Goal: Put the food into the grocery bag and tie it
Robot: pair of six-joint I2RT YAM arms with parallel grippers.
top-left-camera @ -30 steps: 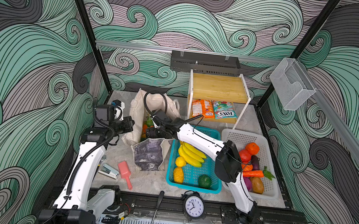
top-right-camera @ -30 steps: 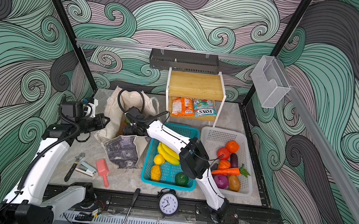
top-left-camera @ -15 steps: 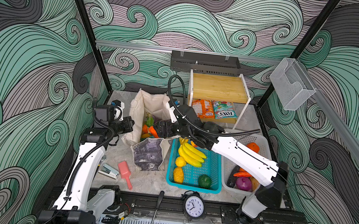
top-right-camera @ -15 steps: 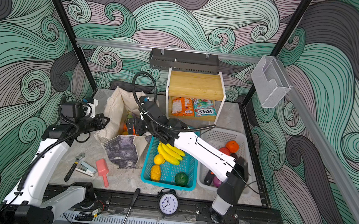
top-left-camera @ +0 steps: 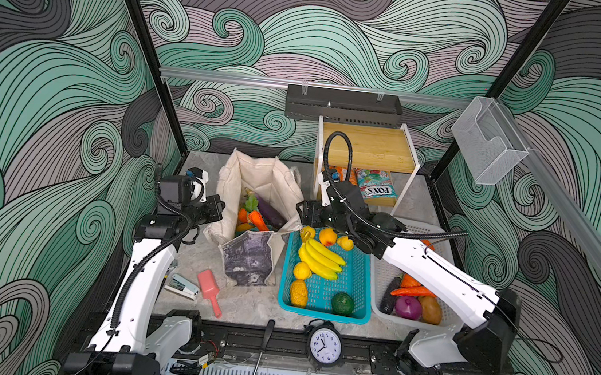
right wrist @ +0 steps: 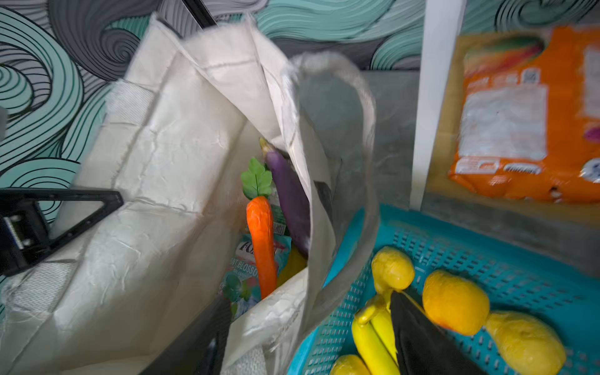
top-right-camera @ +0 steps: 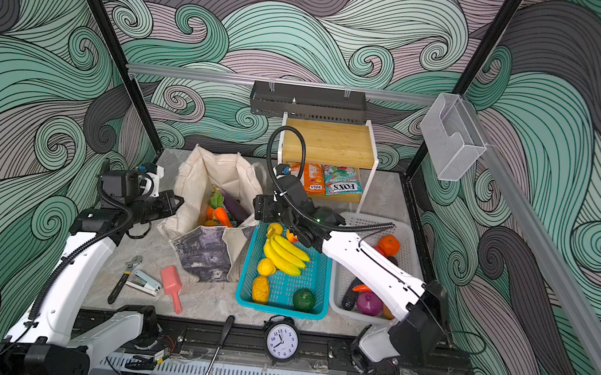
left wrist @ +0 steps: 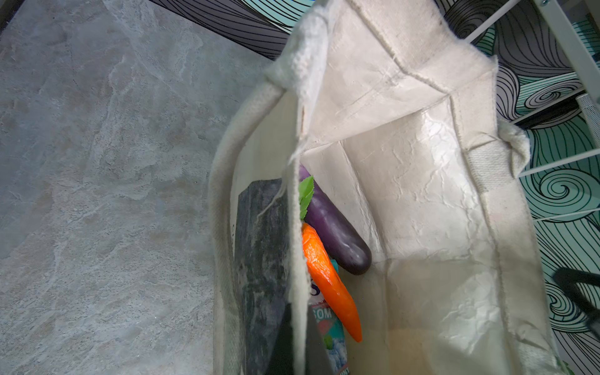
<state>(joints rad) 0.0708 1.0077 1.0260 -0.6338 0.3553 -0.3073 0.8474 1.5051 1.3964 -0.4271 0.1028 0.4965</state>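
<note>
You look into a booth whose walls (top-left-camera: 72, 96) are papered in teal, grey and mauve swirls with black lines. Black posts (top-left-camera: 142, 46) mark the back corners, and a silver rail (top-left-camera: 227, 77) runs across between them. A black metal tray (top-left-camera: 344, 103) hangs from that rail. Just below it, a wooden shelf (top-left-camera: 368, 146) on white legs stands at the back of the grey, stone-look counter (top-left-camera: 252, 305). A white wire-mesh holder (top-left-camera: 486, 147) hangs on the side rail (top-left-camera: 572, 232) to your right. The light is soft and even.

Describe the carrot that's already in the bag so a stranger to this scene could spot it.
Find the beige canvas tote standing open just left of the teal basket. Inside it, the carrot lies beside a purple eggplant. It is long, tapered and bright orange with a green leafy top, unlike its dark neighbour.
</note>
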